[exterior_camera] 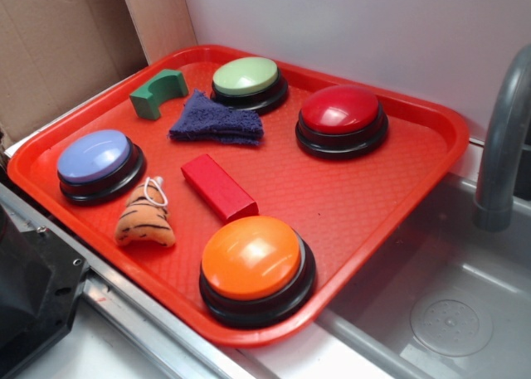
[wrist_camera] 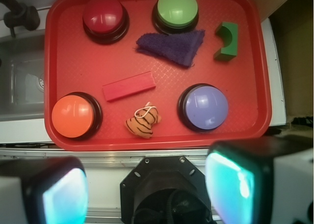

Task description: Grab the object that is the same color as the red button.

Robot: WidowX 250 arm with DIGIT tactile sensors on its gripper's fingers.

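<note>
The small red block (exterior_camera: 218, 187) lies flat near the middle of the red tray (exterior_camera: 415, 172), between the orange button and the purple cloth. It also shows in the wrist view (wrist_camera: 128, 86). The dark-red dome button (exterior_camera: 341, 119) sits at the tray's far right; in the wrist view it (wrist_camera: 103, 16) is at the top left. My gripper (wrist_camera: 147, 189) is open and empty, high above the robot base, short of the tray's near edge. Its fingers (wrist_camera: 233, 182) stand wide apart. The gripper is not seen in the exterior view.
On the tray: an orange button (exterior_camera: 253, 263), a blue-violet button (exterior_camera: 97, 162), a green button (exterior_camera: 246, 80), a purple cloth (exterior_camera: 217, 119), a green arch block (exterior_camera: 158, 92) and a striped plush toy (exterior_camera: 147, 217). A sink (exterior_camera: 448, 304) and faucet (exterior_camera: 502, 138) are on the right. The black robot base (wrist_camera: 164, 192) is below the gripper.
</note>
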